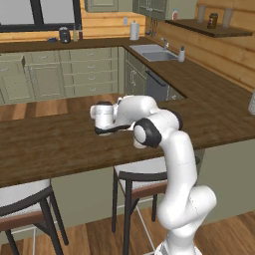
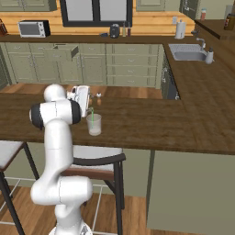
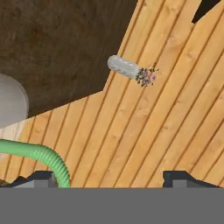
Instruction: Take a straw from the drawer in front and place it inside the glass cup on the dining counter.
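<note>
Placement looks done or all but done: in the right base view the straw (image 2: 91, 115) stands leaning inside the glass cup (image 2: 94, 124), its upper end poking above the rim, and the cup sits on the dining table (image 2: 151, 126) just beside the arm's white forearm. The gripper (image 2: 83, 102) hangs just above and beside the cup on the side nearer the arm. In the hand view its two dark tips stand well apart, and a bent green length of straw (image 3: 43, 155) runs past the tip at the lower left; whether that tip touches it I cannot tell, but the jaws are spread, not pinched on it.

Far behind the cup, the drawer (image 2: 64, 52) in the cabinet run under the microwave (image 2: 33, 29) hangs pulled out.

My judgement is that the release step is in hand. The next move calls for lifting the gripper clear of the cup without snagging the straw's top or nudging the light tumbler over.
</note>
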Controlling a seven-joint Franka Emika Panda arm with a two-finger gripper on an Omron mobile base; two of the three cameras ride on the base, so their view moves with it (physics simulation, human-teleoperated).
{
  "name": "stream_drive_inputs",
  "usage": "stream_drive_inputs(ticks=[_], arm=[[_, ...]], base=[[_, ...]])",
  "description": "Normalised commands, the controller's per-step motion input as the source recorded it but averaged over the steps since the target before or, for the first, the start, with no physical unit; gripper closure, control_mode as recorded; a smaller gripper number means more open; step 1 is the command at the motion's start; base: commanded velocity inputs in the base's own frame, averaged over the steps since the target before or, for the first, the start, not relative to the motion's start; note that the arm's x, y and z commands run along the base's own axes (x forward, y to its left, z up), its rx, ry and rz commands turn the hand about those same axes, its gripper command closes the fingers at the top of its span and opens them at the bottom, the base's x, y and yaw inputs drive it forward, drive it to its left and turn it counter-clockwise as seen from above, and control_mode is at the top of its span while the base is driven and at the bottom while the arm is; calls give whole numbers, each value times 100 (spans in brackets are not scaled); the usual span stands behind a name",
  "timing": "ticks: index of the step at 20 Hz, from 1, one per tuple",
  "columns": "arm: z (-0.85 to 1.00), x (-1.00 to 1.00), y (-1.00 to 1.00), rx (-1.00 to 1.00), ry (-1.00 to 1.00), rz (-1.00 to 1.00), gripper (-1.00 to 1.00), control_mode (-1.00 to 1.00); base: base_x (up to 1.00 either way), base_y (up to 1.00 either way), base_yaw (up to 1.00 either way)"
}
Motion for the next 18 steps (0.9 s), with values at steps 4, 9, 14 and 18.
stream_drive_inputs(ticks=[4,9,14,18], arm=[[9,-6,0,11,0,-3,-100,-100],[9,-2,0,17,3,-7,-100,-100],[0,-4,0,21,10,-9,-100,-100],[-8,-14,0,23,12,-9,-100,-100]], base=[[0,0,0],[0,0,0],[0,0,0],[0,0,0]])
